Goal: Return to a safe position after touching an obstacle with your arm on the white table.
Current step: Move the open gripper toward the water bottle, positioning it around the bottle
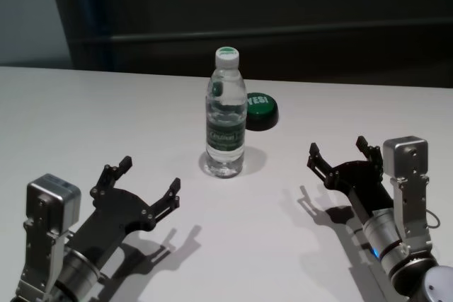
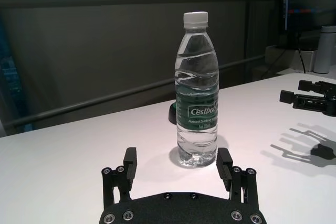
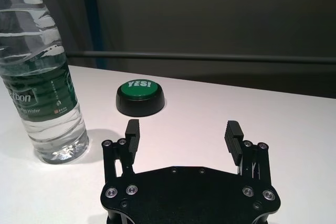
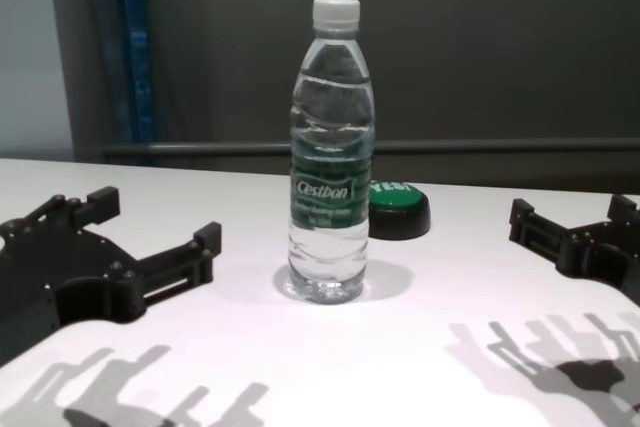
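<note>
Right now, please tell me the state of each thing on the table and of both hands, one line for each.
water bottle: upright, cap on, water inside, touched by no hand.
green button: flat on the white table, behind the bottle, to its right, untouched.
left hand: open, empty, low over the table, near-left of the bottle.
right hand: open, empty, low over the table, right of the bottle.

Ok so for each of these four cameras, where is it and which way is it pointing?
Head: high, looking down at the white table, water bottle, left tool, right tool.
Chest: low, facing forward; both tools flank the bottle.
Left wrist: behind its open tool, aimed at the bottle.
Right wrist: behind its open tool, aimed at the green button.
All share the bottle.
</note>
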